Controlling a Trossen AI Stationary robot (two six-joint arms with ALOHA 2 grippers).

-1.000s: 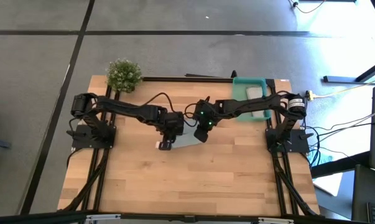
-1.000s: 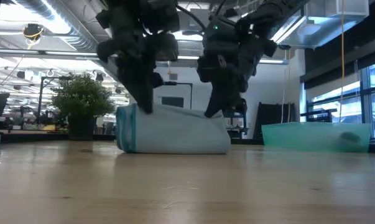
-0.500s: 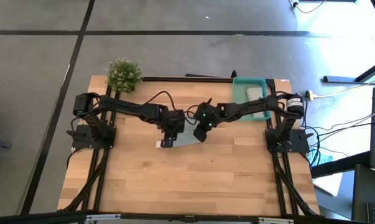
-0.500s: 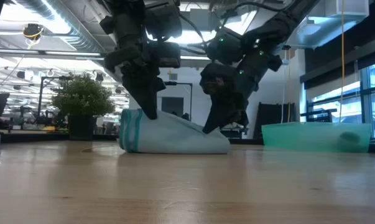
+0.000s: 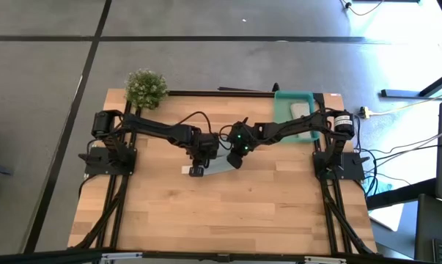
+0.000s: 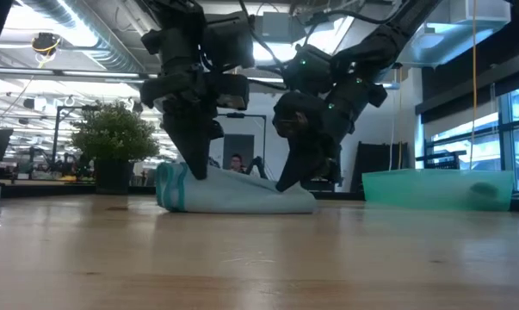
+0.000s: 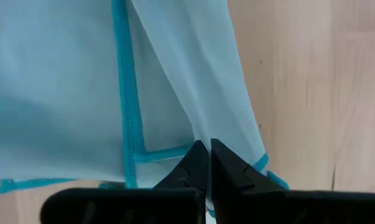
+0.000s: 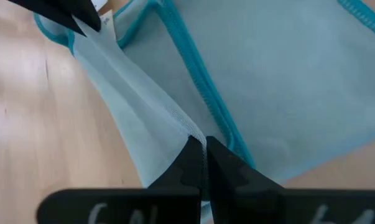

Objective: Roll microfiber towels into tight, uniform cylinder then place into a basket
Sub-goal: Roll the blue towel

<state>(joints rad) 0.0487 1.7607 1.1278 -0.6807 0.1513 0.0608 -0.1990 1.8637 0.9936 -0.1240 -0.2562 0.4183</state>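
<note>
The wooden table is carrying everything, with both dark arms reaching in toward its middle. The teal basket is sitting at the far right corner, well apart from both grippers and behind the right arm's reach; in the low view it is showing off to the right of the working grippers. A pale grey-beige towel is lying inside that basket.

The light blue towel is lying on the table directly under both grippers, partly folded over itself, with its darker teal hem running along the layers. One end is bunching up into a thicker lump beneath the left gripper, while the rest is sloping down flatter toward the right gripper.

The left gripper is pinching a raised ridge of the blue cloth, its fingers pressed together on the fabric. The right gripper is doing likewise farther along the same fold, fingers clamped tight on a thin crease of towel.

A small bushy green plant is standing at the far left corner, well behind the left gripper.
</note>
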